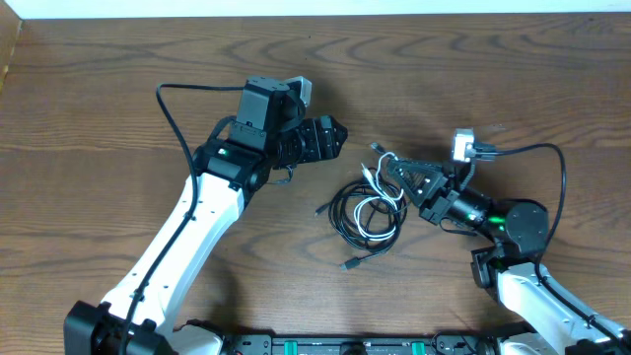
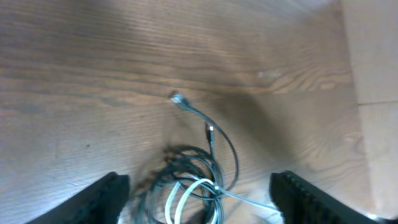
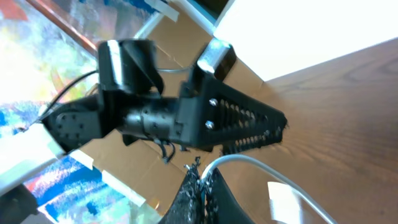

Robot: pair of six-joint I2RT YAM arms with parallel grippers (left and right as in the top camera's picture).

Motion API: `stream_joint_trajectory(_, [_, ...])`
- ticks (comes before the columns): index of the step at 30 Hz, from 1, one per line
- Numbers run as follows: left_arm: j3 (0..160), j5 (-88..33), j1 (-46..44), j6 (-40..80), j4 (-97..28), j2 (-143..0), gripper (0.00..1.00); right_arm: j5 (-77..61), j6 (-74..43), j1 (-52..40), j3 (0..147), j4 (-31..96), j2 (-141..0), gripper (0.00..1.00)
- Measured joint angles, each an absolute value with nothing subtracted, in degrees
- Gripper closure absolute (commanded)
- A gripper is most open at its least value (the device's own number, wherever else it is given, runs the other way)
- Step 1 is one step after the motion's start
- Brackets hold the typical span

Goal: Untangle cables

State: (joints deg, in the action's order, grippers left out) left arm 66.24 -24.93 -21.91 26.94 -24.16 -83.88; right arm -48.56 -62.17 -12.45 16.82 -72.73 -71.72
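The cables [image 1: 367,211] lie as a tangle of black and white loops mid-table, with loose plug ends to the left and below. My right gripper [image 1: 396,176] is at the tangle's upper right, shut on the white cable [image 3: 249,160], which arcs out from between the fingers [image 3: 202,177]. My left gripper [image 1: 330,138] is open and empty above and left of the tangle. In the left wrist view the loops [image 2: 189,186] sit between its wide-apart fingers [image 2: 199,196], a plug [image 2: 177,98] reaching forward.
Thick black arm cords [image 1: 173,108] loop at the left, and another [image 1: 557,163] at the right. Wooden table edge runs along the top [image 1: 315,18]. Cardboard and clutter show beyond the table in the right wrist view.
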Motion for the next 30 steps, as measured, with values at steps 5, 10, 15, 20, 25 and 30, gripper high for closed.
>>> stream_joint_trajectory(5, [66.2,-25.9,-22.6,26.9,-24.4,-85.3,0.09,-49.0,-63.4,-11.1,16.8,-73.4,-71.7,0.99])
stream_joint_trajectory(10, [66.2,-26.9,-25.3,24.1,-24.4,-85.4,0.09,-47.8,-64.1,-11.0,17.9,-75.3,-71.7,0.99])
stream_joint_trajectory(15, [66.2,-27.1,-28.5,19.6,-24.4,-85.4,0.09,-47.0,-64.1,-11.0,23.8,-74.3,-71.7,0.99])
stream_joint_trajectory(20, [66.2,-27.1,-30.5,17.2,-23.7,-85.4,0.09,-47.0,-62.5,-11.0,31.5,-67.5,-71.7,0.99])
stream_joint_trajectory(25, [66.2,-25.3,-30.5,16.4,-23.8,-85.4,0.09,-47.8,-57.8,-9.7,38.4,-56.1,-71.7,0.99])
stream_joint_trajectory(30, [66.2,-21.1,-30.5,16.2,-24.5,-85.4,0.09,-48.1,-51.4,-3.1,46.4,-44.0,-71.7,0.99])
